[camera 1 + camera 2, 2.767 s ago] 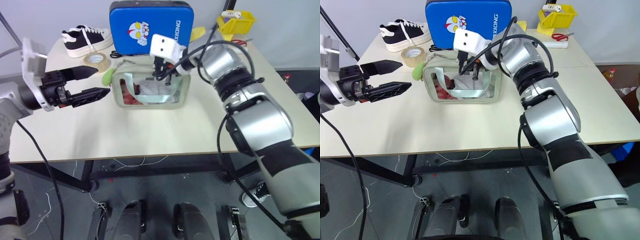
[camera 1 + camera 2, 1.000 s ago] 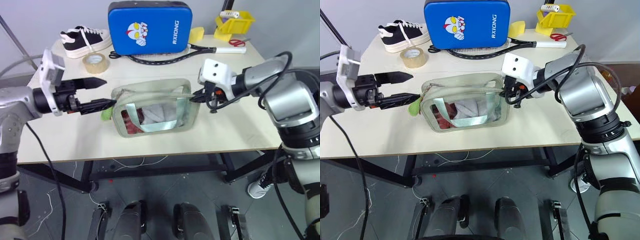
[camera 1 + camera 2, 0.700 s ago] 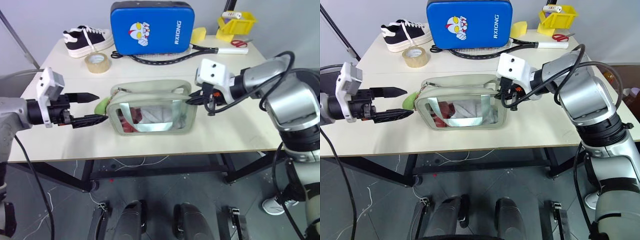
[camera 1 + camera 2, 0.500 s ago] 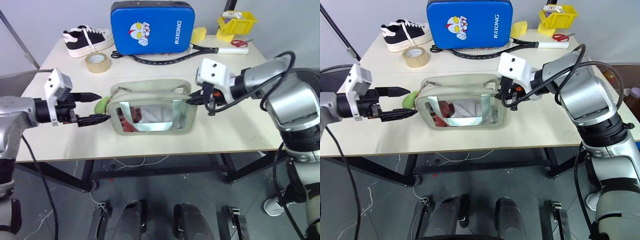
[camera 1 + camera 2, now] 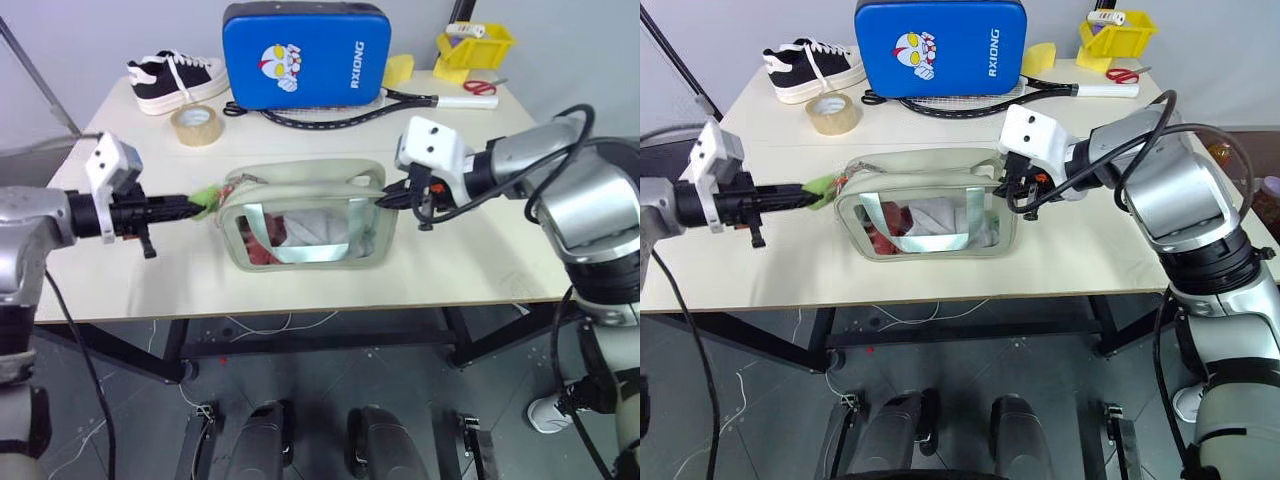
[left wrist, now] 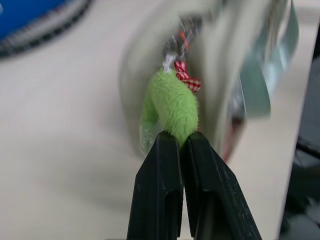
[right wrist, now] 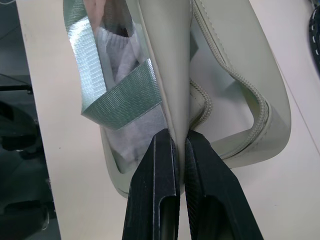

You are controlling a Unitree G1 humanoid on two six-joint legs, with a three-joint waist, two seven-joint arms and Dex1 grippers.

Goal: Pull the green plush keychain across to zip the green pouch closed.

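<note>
The green pouch (image 5: 305, 215) stands on the table's middle, clear window toward me, zipper mouth gaping in the right wrist view. At its left end hangs the green plush keychain (image 6: 172, 102), lime and fuzzy, with a small red checked bow. My left gripper (image 6: 181, 140) is shut on the plush's lower end, and it reaches in level from the left (image 5: 195, 203). My right gripper (image 7: 180, 137) is shut on the pouch's right end wall (image 7: 170, 85), pinching the fabric edge beside the zipper (image 5: 385, 200).
Behind the pouch lie a roll of tape (image 5: 196, 125), a black and white shoe (image 5: 173, 80), a blue padded case (image 5: 303, 55), a racket (image 5: 340, 118), scissors (image 5: 480, 86) and a yellow bin (image 5: 473, 45). Bare tabletop (image 5: 330, 290) runs along the front edge.
My left gripper has moved in toward the pouch's left end and shut on the green plush keychain. The right gripper has kept its grip and place.
</note>
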